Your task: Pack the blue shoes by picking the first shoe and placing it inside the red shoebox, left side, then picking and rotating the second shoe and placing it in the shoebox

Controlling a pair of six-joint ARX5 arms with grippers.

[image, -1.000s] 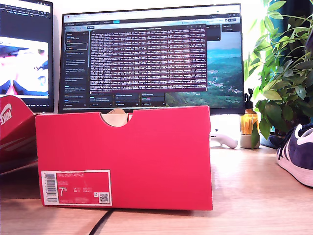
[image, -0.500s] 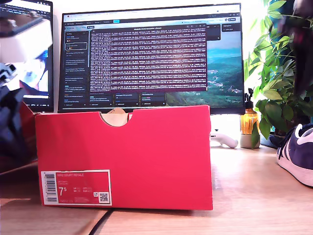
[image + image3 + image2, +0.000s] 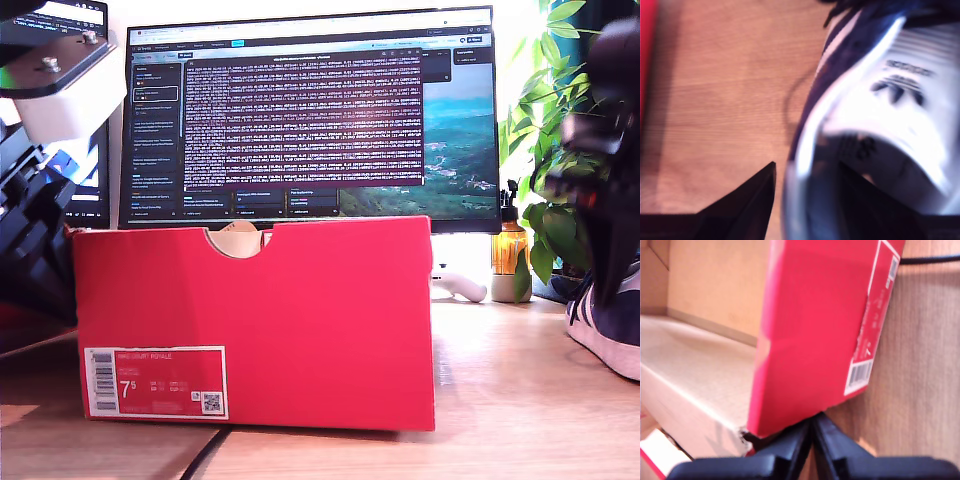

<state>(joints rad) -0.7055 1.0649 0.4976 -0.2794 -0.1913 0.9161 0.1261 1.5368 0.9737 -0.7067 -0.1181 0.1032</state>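
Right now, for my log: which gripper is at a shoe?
My second gripper: its open jaws straddle the shoe's collar. My first gripper sits shut by the box.

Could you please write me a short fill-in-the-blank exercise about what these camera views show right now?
1. The shoebox is coloured ____.
2. My second end effector straddles the collar of a blue ____.
3. The label on the shoebox shows size ____.
4. Behind the shoebox stands a lit ____.

Missing words: red; shoe; 7.5; monitor
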